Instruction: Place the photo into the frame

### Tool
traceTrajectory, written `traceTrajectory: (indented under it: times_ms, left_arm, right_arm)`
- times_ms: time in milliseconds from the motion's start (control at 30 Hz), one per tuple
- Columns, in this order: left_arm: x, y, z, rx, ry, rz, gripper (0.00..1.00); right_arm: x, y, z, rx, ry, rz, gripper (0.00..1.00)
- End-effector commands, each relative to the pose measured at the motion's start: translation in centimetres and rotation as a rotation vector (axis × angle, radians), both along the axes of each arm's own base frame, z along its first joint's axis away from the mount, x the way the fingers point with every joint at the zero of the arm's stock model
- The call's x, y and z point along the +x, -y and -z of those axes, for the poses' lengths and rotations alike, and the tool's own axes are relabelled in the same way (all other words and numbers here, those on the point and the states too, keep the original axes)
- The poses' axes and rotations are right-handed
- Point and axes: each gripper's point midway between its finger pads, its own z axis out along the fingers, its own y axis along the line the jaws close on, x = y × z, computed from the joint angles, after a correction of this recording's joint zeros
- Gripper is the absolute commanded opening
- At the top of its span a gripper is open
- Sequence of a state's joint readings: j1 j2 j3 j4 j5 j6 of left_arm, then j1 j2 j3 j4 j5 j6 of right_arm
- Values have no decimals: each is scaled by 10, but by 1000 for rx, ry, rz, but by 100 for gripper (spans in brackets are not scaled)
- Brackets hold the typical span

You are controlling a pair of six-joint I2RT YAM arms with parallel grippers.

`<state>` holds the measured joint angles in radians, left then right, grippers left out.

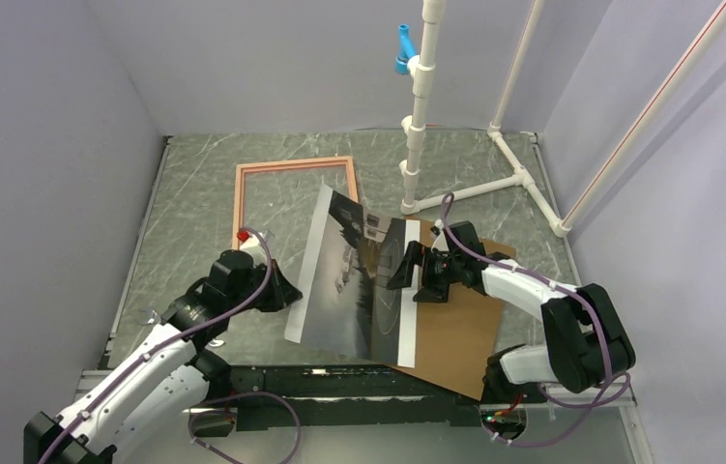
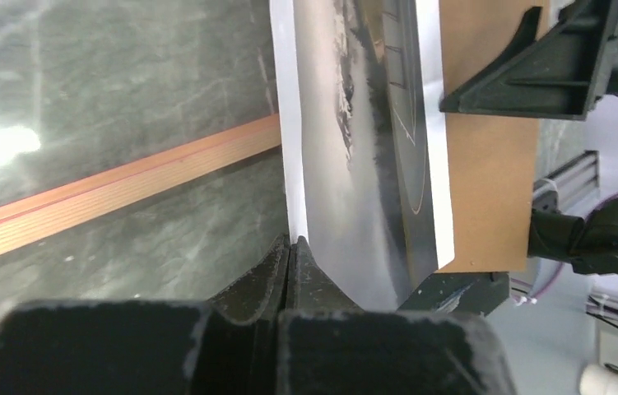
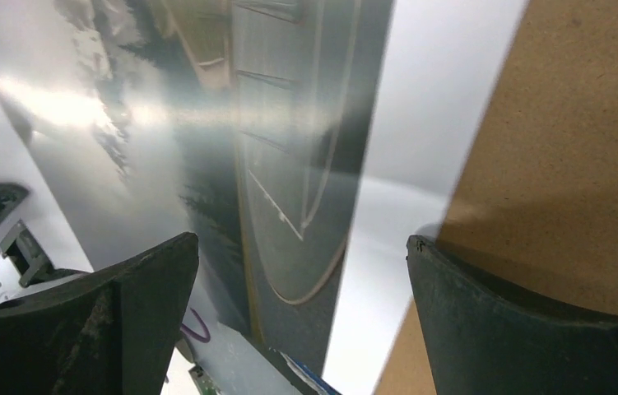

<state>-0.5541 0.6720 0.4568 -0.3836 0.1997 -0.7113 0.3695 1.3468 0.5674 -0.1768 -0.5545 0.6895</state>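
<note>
Left gripper (image 2: pixel 291 243) pinches shut on the white edge of the photo (image 1: pixel 339 280), tilted at 5 o'clock of the frame (image 1: pixel 293 166), which encloses only tabletop (image 1: pixel 194 213); right gripper (image 1: pixel 419 274) gapes open over it.

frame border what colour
The frame has a salmon pink border, seen best in the top external view.

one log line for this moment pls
left pincer: shut on photo edge | right pincer: open above photo | photo: bowed, partly over brown board | frame: lying flat, empty
</note>
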Motion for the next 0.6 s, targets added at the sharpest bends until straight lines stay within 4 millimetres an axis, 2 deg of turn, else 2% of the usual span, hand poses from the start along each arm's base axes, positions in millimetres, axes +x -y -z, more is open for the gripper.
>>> traceTrajectory:
  times_ms: [0, 100, 200, 300, 333, 367, 433, 500, 567]
  left_arm:
    - [11, -33, -20, 189, 51, -67, 0]
    - [16, -73, -49, 367, 71, -177, 0]
    - [20, -105, -89, 491, 120, -254, 0]
    - [23, -131, -138, 587, 179, -327, 0]
    - [25, -139, -161, 607, 217, -353, 0]
    - [25, -143, -173, 633, 233, -356, 0]
    - [26, -147, -212, 635, 306, -355, 0]
    - [27, -144, -234, 640, 348, -314, 0]
    - [29, -135, -246, 634, 363, -252, 0]
  right_arm:
    - [7, 4, -14, -29, 36, 20, 100]
    - [9, 7, -22, -42, 56, 24, 100]
    - [10, 7, -32, -39, 79, 28, 100]
    - [11, 6, -42, -27, 94, 28, 100]
    - [11, 6, -44, -24, 98, 28, 100]
    - [11, 6, -47, -22, 104, 29, 100]
    - [10, 6, -53, -15, 112, 30, 100]
    - [10, 4, -60, 0, 126, 27, 100]
    - [9, 3, -68, 15, 138, 27, 100]
